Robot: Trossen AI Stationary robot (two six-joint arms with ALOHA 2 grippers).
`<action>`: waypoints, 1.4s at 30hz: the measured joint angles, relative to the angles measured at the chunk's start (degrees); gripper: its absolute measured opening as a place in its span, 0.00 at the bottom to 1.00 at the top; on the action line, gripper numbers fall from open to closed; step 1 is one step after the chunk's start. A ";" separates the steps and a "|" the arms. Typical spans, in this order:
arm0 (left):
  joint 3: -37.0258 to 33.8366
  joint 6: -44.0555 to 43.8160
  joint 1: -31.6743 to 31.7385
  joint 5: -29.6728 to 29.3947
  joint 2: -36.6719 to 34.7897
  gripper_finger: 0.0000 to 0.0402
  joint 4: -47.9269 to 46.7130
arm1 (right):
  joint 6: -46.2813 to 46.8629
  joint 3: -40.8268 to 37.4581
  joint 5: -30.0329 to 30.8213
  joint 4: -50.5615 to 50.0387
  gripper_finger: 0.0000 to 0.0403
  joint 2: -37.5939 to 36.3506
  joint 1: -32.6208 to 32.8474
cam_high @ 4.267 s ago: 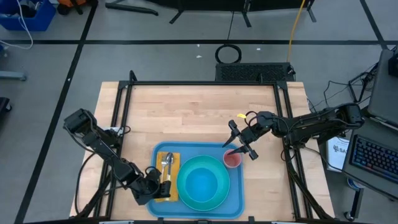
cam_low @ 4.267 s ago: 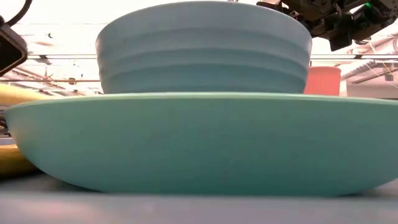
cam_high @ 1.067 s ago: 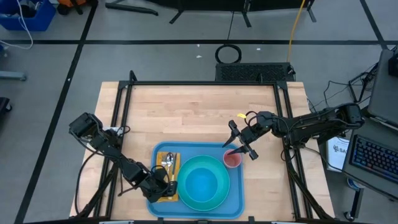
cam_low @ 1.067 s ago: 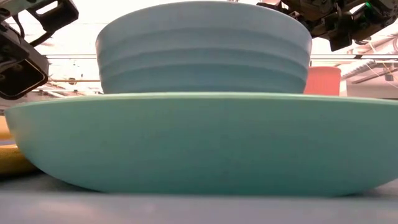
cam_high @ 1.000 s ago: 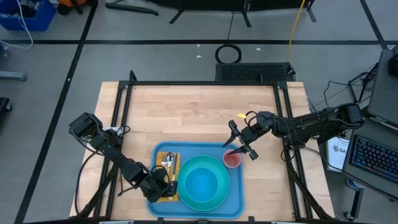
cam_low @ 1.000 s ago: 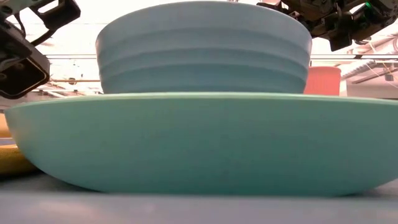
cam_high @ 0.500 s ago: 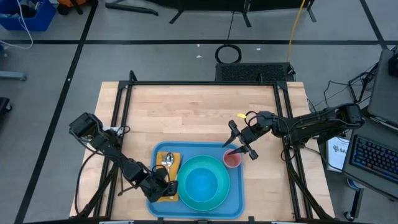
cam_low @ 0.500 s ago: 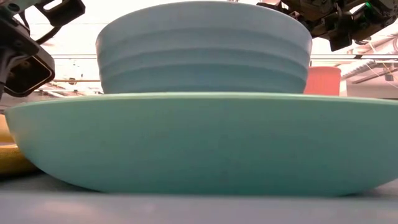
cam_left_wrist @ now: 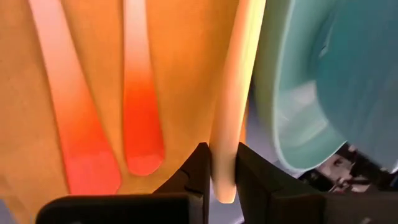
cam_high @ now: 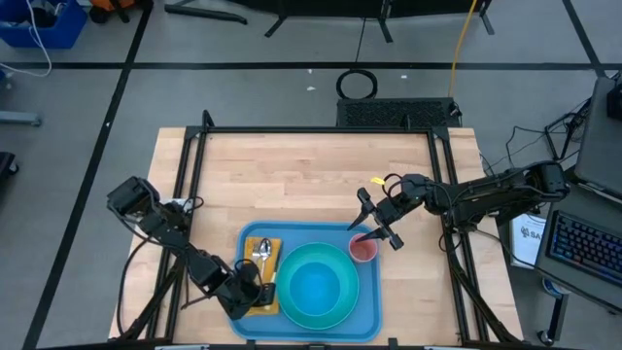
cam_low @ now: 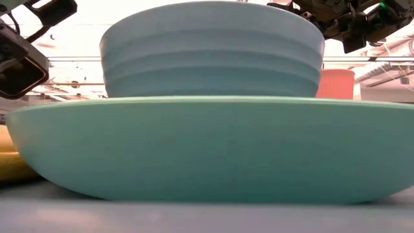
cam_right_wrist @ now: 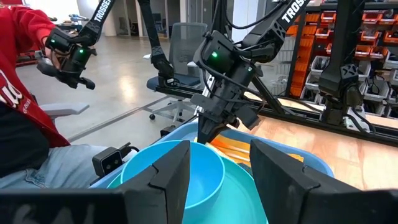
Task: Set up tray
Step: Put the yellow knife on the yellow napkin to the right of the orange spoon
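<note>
1. The tray (cam_high: 370, 309) is a flat, smooth light-blue plastic rectangle with rounded corners and a raised rim; it lies at the near middle edge of the pale wood-plank counter (cam_high: 292, 175).
2. A round turquoise plate (cam_high: 335, 313) sits in the tray's middle, with a deeper blue bowl (cam_high: 313, 287) with ridged sides inside it.
3. A yellow napkin (cam_high: 275, 255) lies flat at the tray's left end, just beside the plate, and a shiny metal spoon (cam_high: 260, 252) rests on it.
4. Other cutlery handles lie side by side on the napkin in the left wrist view: two broad ones with rounded ends (cam_left_wrist: 142, 118) and a slimmer pale one (cam_left_wrist: 229, 130) nearest the plate.
5. A small red cup (cam_high: 363, 249) stands upright at the tray's far right corner, beside the plate.
6. The left arm reaches low from the counter's left side, its left tool (cam_high: 255, 290) tipped down over the napkin's near end.
7. Its two dark fingers (cam_left_wrist: 198, 169) sit close on either side of the slim pale handle, clamped on it.
8. The right arm stretches in from the right side, bent at the wrist, and the right tool (cam_high: 375, 227) hangs above the cup with its fingers (cam_right_wrist: 171, 168) spread apart, holding nothing.
9. A person in a red top (cam_right_wrist: 22, 74) sits beyond the counter in the right wrist view.
</note>
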 joint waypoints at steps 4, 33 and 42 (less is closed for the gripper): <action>0.00 -1.40 -1.50 -3.61 0.00 0.13 0.03 | 0.00 0.00 0.00 0.00 0.39 0.00 0.00; 0.00 -3.24 -3.13 -9.97 0.00 0.33 -0.09 | 0.02 0.00 0.00 0.00 0.39 0.00 -0.02; 0.00 -1.53 -3.13 -9.98 0.00 0.33 -0.33 | 0.02 0.00 0.00 0.00 0.39 0.00 -0.01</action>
